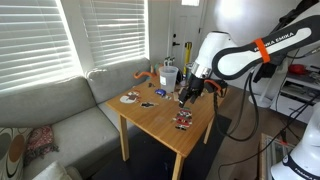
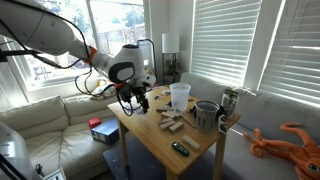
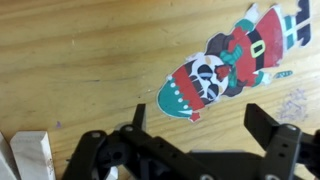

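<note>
Wooden block (image 3: pixel 30 158) partly beyond bottom edge

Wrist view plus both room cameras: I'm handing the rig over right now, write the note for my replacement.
Gripper: open, empty, hovering over the wooden table.
Christmas figure: flat on the table, just ahead of the gripper, untouched.
Wooden block: off to the side, clear of the gripper.
Done: nothing grasped or lifted.
Left: likely the whole grasp.

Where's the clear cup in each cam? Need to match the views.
Exterior view: cup upper middle, at the table's far edge.
Exterior view: cup mid-frame, just left of the dark pot.
Wrist view: not in it.
Shared landmark: the wooden table, seen in all three.
</note>
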{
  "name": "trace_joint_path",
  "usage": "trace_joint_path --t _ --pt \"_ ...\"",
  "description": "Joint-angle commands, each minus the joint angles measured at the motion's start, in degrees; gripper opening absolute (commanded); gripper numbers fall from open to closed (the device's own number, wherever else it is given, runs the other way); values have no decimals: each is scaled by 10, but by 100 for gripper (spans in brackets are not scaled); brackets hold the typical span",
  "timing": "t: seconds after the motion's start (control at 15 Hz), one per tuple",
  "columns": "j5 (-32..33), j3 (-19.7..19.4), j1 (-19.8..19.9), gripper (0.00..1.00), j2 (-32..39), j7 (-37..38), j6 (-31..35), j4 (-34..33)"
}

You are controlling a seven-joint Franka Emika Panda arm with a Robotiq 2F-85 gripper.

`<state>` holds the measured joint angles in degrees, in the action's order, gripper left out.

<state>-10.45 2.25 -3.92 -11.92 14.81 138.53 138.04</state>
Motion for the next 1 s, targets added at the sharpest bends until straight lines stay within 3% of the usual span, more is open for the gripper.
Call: trace_joint_path --t 0.0,0.47,0.93 --pt "4 0 17 100 5 22 -13 -8" --pt "15 -12 47 100 14 17 -67 -41" --pt "73 -6 57 100 67 62 -82 -109"
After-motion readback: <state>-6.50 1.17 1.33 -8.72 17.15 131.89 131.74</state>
